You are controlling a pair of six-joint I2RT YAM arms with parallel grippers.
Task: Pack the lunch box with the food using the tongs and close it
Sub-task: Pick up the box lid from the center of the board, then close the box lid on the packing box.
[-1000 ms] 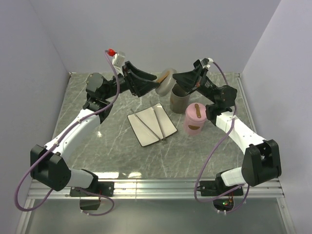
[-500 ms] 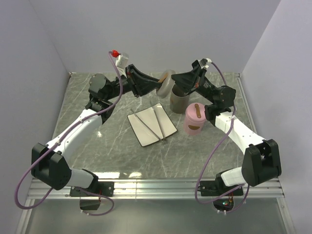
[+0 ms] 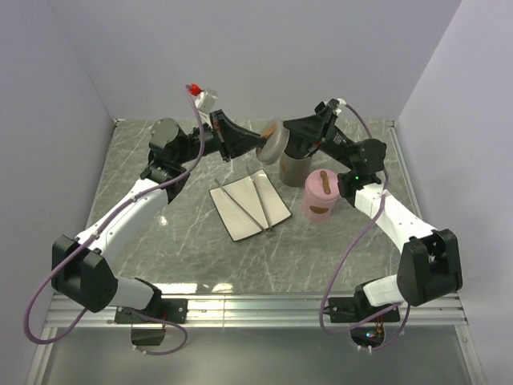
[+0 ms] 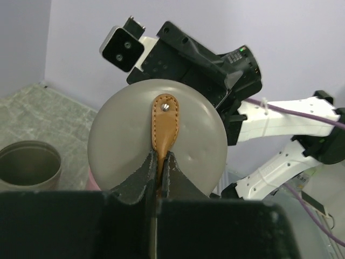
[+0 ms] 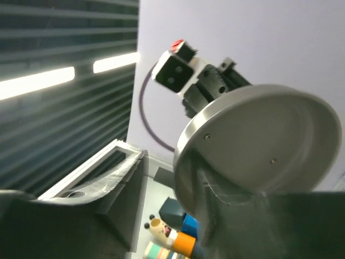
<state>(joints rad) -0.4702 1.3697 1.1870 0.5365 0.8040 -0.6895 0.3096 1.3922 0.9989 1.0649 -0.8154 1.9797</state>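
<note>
The round grey lid (image 3: 272,141) hangs tilted in the air above the open grey lunch box (image 3: 294,167). My left gripper (image 3: 258,138) is shut on the lid's tan strap (image 4: 164,121), which sits pinched between the jaws (image 4: 160,162). My right gripper (image 3: 290,132) is open at the lid's far side; the lid's metal rim (image 5: 186,156) sits between its spread fingers (image 5: 108,189). The thin silver tongs (image 3: 260,204) lie on a white tray (image 3: 276,207). The food is hidden.
A pink round container (image 3: 320,196) with a brown strap on its closed top stands just right of the grey lunch box. The white tray lies mid-table to the left of both. Purple walls enclose the back and sides.
The left gripper has closed on the lid's strap. The right gripper, shut on the lid before, has opened. The lid has barely moved.
</note>
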